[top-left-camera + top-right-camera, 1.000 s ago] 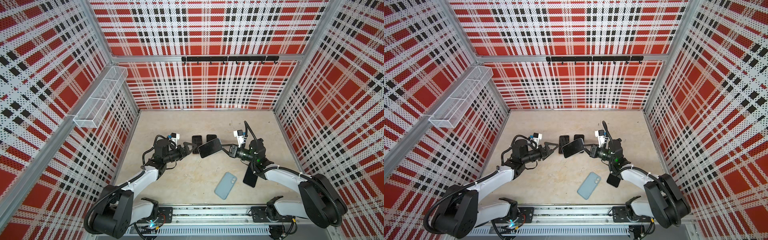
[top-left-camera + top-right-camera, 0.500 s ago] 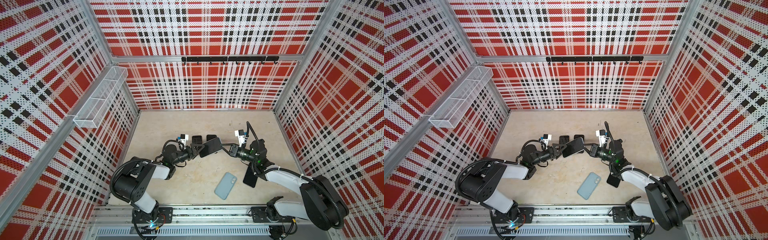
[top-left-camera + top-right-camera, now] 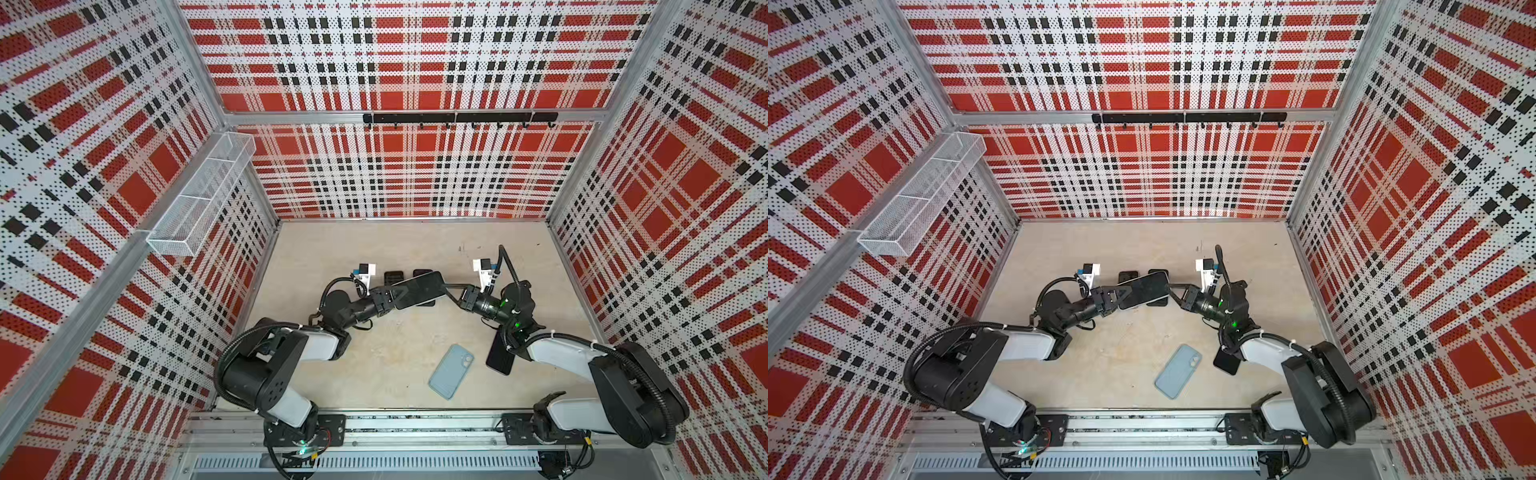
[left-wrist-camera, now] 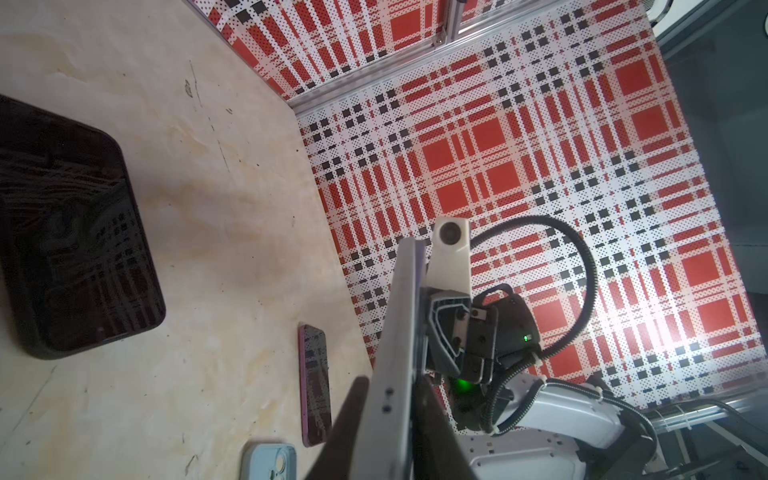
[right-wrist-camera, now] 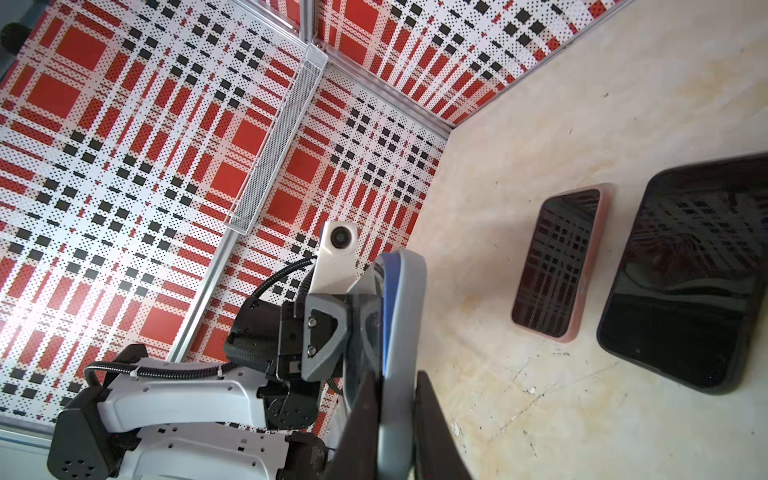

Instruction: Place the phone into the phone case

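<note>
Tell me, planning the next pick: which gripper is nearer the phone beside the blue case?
Right. The right gripper is behind and left of the lying phone; the left gripper, across the held phone, farther left.

Both top views are lit evenly and brightly; only soft shadows are cast on the beige floor (image 3: 407, 249). The back wall's (image 3: 415, 199) plaid lines are bowed by lens distortion. In the wrist views, plaid panels (image 4: 652, 332) are washed out by glare and the near fingers (image 5: 361, 415) are blurred.

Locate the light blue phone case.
In both top views the light blue case lies on the table, front centre-right, just left of the dark phone.
</note>
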`<act>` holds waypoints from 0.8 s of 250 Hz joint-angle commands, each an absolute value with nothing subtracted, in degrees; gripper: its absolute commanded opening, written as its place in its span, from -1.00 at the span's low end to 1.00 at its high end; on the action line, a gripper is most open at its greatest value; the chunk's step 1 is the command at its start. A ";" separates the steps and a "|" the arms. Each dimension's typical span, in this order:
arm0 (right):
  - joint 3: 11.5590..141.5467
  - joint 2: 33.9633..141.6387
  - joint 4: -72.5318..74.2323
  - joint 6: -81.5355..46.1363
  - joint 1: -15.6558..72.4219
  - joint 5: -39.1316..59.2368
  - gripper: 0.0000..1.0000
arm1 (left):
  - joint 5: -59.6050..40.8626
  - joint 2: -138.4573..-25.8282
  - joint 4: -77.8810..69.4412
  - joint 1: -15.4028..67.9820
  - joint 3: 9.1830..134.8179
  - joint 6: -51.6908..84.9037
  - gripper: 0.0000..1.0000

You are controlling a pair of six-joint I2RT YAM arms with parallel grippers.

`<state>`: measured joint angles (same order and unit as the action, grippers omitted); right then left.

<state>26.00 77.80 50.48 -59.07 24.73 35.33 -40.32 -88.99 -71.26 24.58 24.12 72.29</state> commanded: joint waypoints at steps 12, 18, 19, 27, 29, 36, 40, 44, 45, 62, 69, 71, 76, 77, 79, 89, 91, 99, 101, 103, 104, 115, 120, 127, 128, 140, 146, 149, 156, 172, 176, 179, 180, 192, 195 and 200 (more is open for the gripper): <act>25.86 77.83 55.73 -59.14 25.05 35.53 -1.00 | -42.23 -86.61 -75.09 25.22 23.91 72.51 -0.73; 25.84 77.66 55.47 -58.99 25.04 35.51 -1.00 | -42.31 -86.55 -75.06 25.16 23.95 72.47 -0.75; 25.89 77.68 55.47 -58.98 25.05 35.51 -1.00 | -42.29 -86.56 -75.06 25.15 23.97 72.45 -0.76; 26.06 77.33 55.07 -58.69 24.97 35.64 -1.00 | -42.56 -86.57 -75.14 25.16 24.16 72.58 -0.79; 26.11 77.30 54.92 -58.62 24.96 35.67 -1.00 | -42.61 -86.55 -75.14 25.19 24.19 72.59 -0.80; 26.24 76.96 54.54 -58.38 24.89 35.77 -1.00 | -42.80 -86.54 -75.14 25.17 24.31 72.63 -0.83; 26.37 76.71 54.17 -58.24 24.82 35.88 -1.00 | -42.96 -86.50 -75.10 25.19 24.48 72.66 -0.86; 26.42 76.48 53.92 -58.03 24.79 35.96 -1.00 | -43.05 -86.49 -75.18 25.14 24.55 72.77 -0.88; 26.48 76.43 53.86 -58.02 24.79 36.00 -1.00 | -43.10 -86.49 -75.12 25.14 24.62 72.77 -0.89; 26.95 75.40 52.98 -57.39 24.28 36.79 -0.92 | -43.62 -86.66 -75.15 25.19 24.99 73.11 -0.97; 27.10 74.97 52.83 -57.22 24.01 37.25 -0.85 | -43.85 -86.58 -75.13 25.18 25.13 73.31 -1.00; 27.12 74.86 52.87 -57.22 23.89 37.41 -0.81 | -43.90 -86.62 -75.14 25.15 25.22 73.35 -1.00; 27.29 74.52 52.97 -57.10 23.69 37.75 -0.73 | -44.15 -86.63 -75.23 25.29 25.42 73.51 -1.00; 27.27 74.44 52.98 -57.12 23.62 37.82 -0.71 | -44.18 -86.60 -75.28 25.26 25.45 73.49 -1.00; 27.25 74.38 53.02 -57.10 23.53 38.00 -0.69 | -44.31 -86.62 -75.24 25.28 25.55 73.48 -1.00; 27.67 73.88 53.13 -56.89 22.99 39.07 -0.55 | -45.00 -86.43 -75.28 25.38 26.00 73.74 -1.00; 27.73 73.80 53.07 -56.85 22.91 39.21 -0.53 | -45.11 -86.43 -75.25 25.46 26.14 73.81 -1.00; 28.19 73.52 52.83 -56.68 22.45 40.20 -0.41 | -45.79 -86.28 -75.23 25.58 26.58 73.90 -1.00; 28.38 73.47 52.78 -56.73 22.31 40.50 -0.38 | -45.97 -86.30 -75.23 25.69 26.69 73.98 -1.00; 28.50 73.41 52.77 -56.70 22.26 40.80 -0.35 | -46.14 -86.29 -75.28 25.71 26.82 74.00 -1.00; 28.57 73.40 52.75 -56.69 22.20 40.92 -0.33 | -46.23 -86.30 -75.26 25.78 26.90 74.04 -1.00; 29.38 73.30 52.67 -56.36 21.74 42.68 -0.22 | -47.03 -86.00 -75.18 26.12 27.55 74.24 -1.00; 29.87 73.38 52.39 -56.21 21.63 43.42 -0.18 | -47.46 -85.91 -75.18 26.30 27.91 74.28 -1.00; 30.46 73.51 52.32 -56.15 21.40 44.53 -0.13 | -48.08 -85.77 -75.06 26.52 28.39 74.35 -1.00; 30.57 73.53 52.31 -56.15 21.38 44.63 -0.12 | -48.16 -85.78 -75.06 26.57 28.43 74.35 -1.00; 31.50 73.81 52.02 -56.00 21.17 46.21 -0.07 | -48.81 -85.61 -74.75 26.87 29.00 74.46 -1.00; 31.98 73.86 51.73 -55.95 21.02 46.64 -0.06 | -49.13 -85.67 -74.92 26.96 29.29 74.52 -1.00; 32.13 73.91 51.66 -55.98 21.00 46.81 -0.06 | -49.25 -85.67 -74.87 27.03 29.41 74.61 -1.00; 32.53 73.96 51.36 -55.90 20.83 47.14 -0.06 | -49.39 -85.69 -74.76 27.05 29.58 74.70 -1.00; 33.25 74.00 50.49 -55.72 20.55 47.54 -0.08 | -49.74 -85.91 -74.80 27.20 29.86 74.87 -1.00; 33.37 73.92 50.22 -55.66 20.42 47.55 -0.08 | -49.72 -85.95 -74.82 27.32 29.95 74.84 -1.00; 33.52 73.87 50.03 -55.60 20.45 47.59 -0.09 | -49.74 -85.99 -74.81 27.40 29.99 74.90 -1.00; 33.50 73.85 49.97 -55.58 20.38 47.61 -0.09 | -49.79 -86.02 -74.80 27.41 29.98 74.85 -1.00; 33.83 73.67 49.44 -55.39 20.26 47.55 -0.14 | -50.00 -86.36 -74.79 27.81 30.30 74.88 -1.00; 33.89 73.66 49.40 -55.38 20.14 47.47 -0.16 | -49.91 -86.36 -74.79 27.87 30.28 74.86 -1.00; 34.00 73.50 49.20 -55.29 20.13 47.42 -0.19 | -49.88 -86.52 -74.79 27.97 30.28 74.86 -1.00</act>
